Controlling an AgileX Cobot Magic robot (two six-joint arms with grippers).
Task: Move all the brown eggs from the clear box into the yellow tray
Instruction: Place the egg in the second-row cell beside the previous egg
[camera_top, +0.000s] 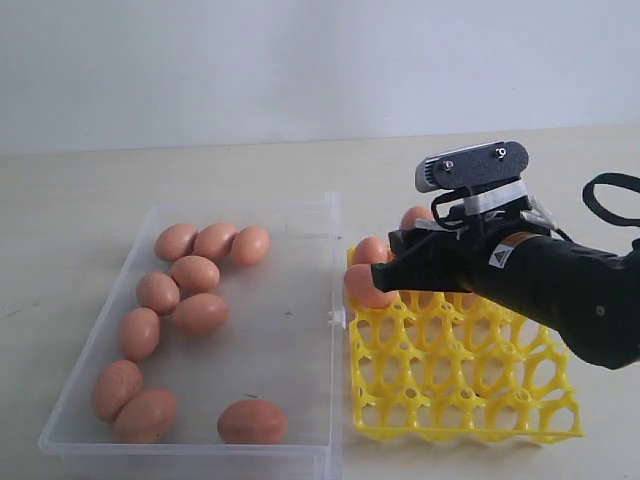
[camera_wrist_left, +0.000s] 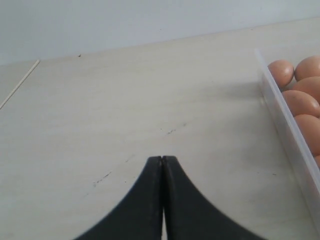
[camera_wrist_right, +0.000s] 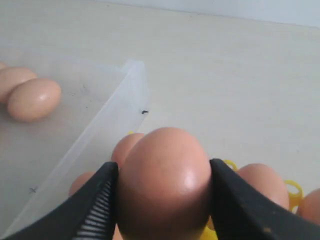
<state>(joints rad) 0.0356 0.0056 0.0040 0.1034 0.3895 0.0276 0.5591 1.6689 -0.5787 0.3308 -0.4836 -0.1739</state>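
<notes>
**Ten brown eggs (camera_top: 200, 313) left in the clear box (camera_top: 290, 330), one in the right claw (camera_top: 382, 276) over the yellow tray (camera_top: 460, 428)**

Your right claw is clamped on a single brown egg (camera_wrist_right: 164, 170), with one finger pressed to each side of it. It hangs over the far part of the yellow tray, at the edge that lies just beside the clear box. I judge that this egg is about to go into a cup and is not yet released.

Done: a few brown eggs already sit in the tray's far cups. The exterior view shows two clear of the arm, and the right wrist view shows more around the held one. The arm hides the rest, so you cannot count them exactly. The near rows of cups that you can see are all empty.

Left: ten brown eggs lie in the clear box. Seven cluster toward its far left side, two sit together in the near left corner, and one lies alone by the near wall.

Your left claw (camera_wrist_left: 162, 159) has its fingers pressed together on nothing. It hangs over the bare counter (camera_wrist_left: 125, 100) just outside the box wall.

By my reckoning you are well under halfway, with most of the carrying still ahead
</notes>
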